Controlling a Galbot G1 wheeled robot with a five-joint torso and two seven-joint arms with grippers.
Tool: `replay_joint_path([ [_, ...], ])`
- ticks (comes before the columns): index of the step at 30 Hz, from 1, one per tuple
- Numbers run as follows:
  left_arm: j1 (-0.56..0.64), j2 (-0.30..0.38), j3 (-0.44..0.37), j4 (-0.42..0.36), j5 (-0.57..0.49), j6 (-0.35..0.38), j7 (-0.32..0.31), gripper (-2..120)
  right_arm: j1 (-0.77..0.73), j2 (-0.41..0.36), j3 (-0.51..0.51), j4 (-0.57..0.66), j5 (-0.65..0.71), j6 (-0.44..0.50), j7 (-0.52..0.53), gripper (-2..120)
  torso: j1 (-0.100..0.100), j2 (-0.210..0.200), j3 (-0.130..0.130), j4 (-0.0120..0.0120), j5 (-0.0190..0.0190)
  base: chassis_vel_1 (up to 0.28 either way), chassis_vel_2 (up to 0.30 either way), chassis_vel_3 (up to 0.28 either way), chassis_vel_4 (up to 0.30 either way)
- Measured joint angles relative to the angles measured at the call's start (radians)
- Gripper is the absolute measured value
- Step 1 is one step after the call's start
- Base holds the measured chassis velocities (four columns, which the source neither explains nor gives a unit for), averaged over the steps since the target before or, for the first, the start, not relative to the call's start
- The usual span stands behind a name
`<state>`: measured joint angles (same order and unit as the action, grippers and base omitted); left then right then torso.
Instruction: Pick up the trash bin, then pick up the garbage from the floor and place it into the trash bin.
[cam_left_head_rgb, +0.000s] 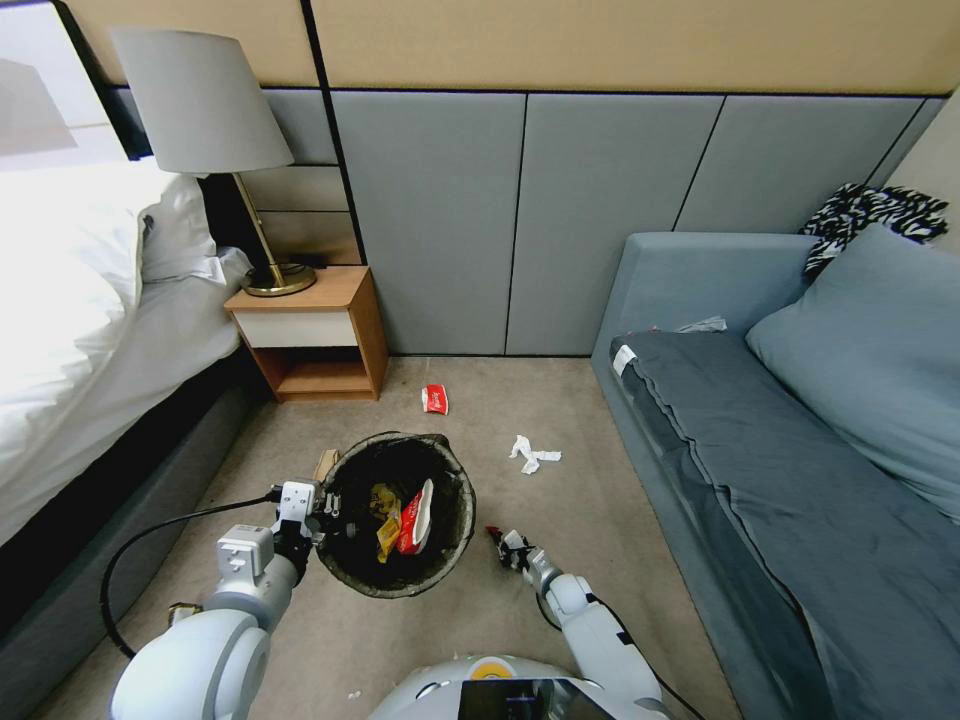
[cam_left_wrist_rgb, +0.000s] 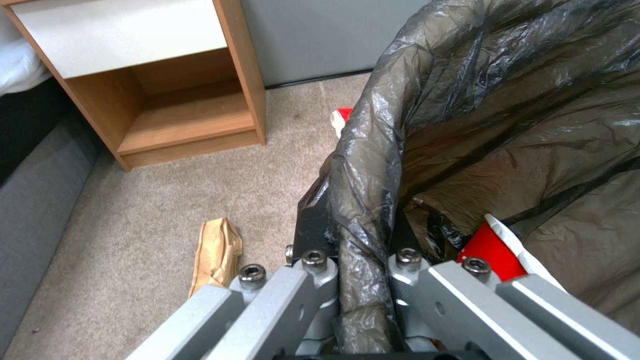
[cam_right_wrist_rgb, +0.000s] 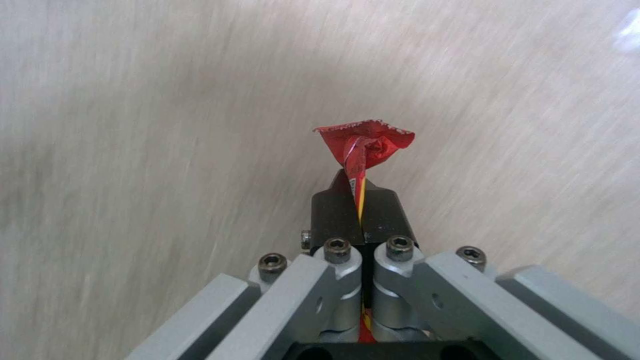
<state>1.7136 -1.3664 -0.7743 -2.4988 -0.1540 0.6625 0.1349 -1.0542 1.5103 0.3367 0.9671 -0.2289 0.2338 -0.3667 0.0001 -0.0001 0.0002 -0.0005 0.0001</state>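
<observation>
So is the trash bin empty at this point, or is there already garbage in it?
Not empty. The trash bin, held at its rim by the left gripper, already holds a yellow wrapper and a red-and-white wrapper.

Light is even and fairly bright, with no hard shadows. The white bedding (cam_left_head_rgb: 60, 290) at the head view's left edge is blown out to glare. That view bows at its edges, bending the wall panels (cam_left_head_rgb: 600, 220). In the right wrist view the carpet (cam_right_wrist_rgb: 133, 150) is smeared by streaky motion blur.
</observation>
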Motion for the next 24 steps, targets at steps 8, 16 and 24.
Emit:
replay_joint_path([
  [8, 0.001, 0.002, -0.004, -0.001, -0.008, 0.002, 0.0, 1, -0.063, -0.069, 0.007, 0.297, 0.124, -0.098, -0.013, 0, 0.0, 0.0, 0.0, 0.0002, 0.0, 0.0, 0.0, 0.0, 0.0],
  [16, 0.001, 0.004, -0.003, -0.001, -0.017, 0.004, 0.0, 1, -0.132, -0.136, 0.017, 0.6, 0.252, -0.202, 0.003, 0, 0.0, 0.0, 0.0, 0.0004, 0.0, 0.0, 0.0, 0.0, 0.0],
  [24, 0.003, 0.004, -0.006, -0.001, -0.02, 0.004, -0.001, 1, -0.139, -0.165, 0.027, 0.766, 0.288, -0.217, 0.006, 0, 0.0, 0.0, 0.0, 0.0003, -0.0001, 0.0, 0.0, 0.0, 0.0],
])
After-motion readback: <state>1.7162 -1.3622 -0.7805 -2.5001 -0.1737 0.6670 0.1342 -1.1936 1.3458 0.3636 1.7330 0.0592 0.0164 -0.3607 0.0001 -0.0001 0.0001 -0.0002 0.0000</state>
